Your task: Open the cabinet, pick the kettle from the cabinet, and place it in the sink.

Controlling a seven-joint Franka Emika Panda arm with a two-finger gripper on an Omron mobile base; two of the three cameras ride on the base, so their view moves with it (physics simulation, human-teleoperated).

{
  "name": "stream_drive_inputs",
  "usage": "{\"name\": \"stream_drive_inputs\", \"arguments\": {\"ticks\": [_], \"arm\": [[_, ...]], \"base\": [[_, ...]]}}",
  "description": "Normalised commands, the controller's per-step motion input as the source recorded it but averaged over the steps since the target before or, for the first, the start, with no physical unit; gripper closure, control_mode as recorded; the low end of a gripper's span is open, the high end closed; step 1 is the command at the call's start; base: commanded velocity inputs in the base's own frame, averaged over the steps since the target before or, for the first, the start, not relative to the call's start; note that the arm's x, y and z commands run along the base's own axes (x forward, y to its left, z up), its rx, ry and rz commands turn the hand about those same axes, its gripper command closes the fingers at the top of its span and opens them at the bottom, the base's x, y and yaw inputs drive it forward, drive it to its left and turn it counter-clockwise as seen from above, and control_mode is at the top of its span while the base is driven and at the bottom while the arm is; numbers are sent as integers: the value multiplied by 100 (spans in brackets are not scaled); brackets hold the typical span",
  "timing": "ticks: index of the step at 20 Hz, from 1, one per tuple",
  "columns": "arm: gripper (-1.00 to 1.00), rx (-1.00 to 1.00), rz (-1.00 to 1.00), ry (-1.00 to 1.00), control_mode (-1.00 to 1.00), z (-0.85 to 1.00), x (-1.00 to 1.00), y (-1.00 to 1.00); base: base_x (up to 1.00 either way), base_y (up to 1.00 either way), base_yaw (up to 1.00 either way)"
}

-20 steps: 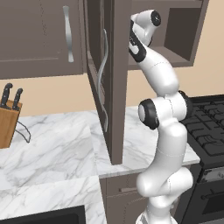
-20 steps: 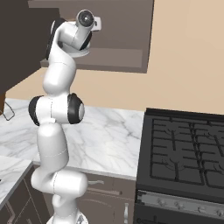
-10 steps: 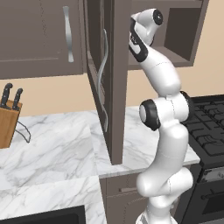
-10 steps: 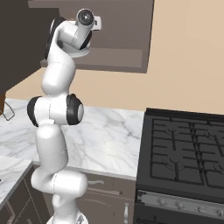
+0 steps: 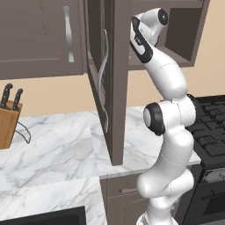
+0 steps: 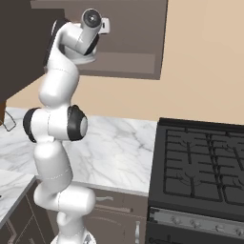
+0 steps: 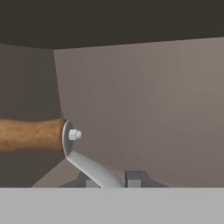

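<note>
- Gripping the kettle (image 7: 30, 135) by its handle, the fingers (image 7: 133, 177) stand nearly closed at the bottom of the hand view. The handle's silver strap (image 7: 87, 166) curves down between them.
- The brown wooden grip runs out to the left edge of that frame, and the kettle's body lies below the frame, unseen.
- Behind it are the bare back wall and dim corner of the cabinet (image 7: 144, 100), so the kettle is inside.
- In the left base view the arm (image 5: 169, 74) reaches past the open door (image 5: 115, 79) at upper centre, posed almost as a second ago.
- My judgement is that the change was the closing itself: the grasp looks made, and lifting out comes next.
- The sink (image 5: 44, 217) shows as a black corner at lower left, well apart across the marble desk (image 5: 57, 149).
</note>
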Motion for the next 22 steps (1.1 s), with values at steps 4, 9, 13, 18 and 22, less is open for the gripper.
{"name": "stream_drive_inputs", "arguments": {"ticks": [4, 9, 13, 18, 22], "arm": [[100, 0, 0, -6, -100, -8, -36, 0], [100, 0, 0, -10, -100, -3, -39, 0], [100, 0, 0, -9, -100, -2, -42, -6], [100, 0, 0, -3, -100, 0, -43, -9], [100, 0, 0, 0, -100, 0, -42, -12]], "base": [[0, 0, 0], [0, 0, 0], [0, 0, 0], [0, 0, 0], [0, 0, 0]]}}
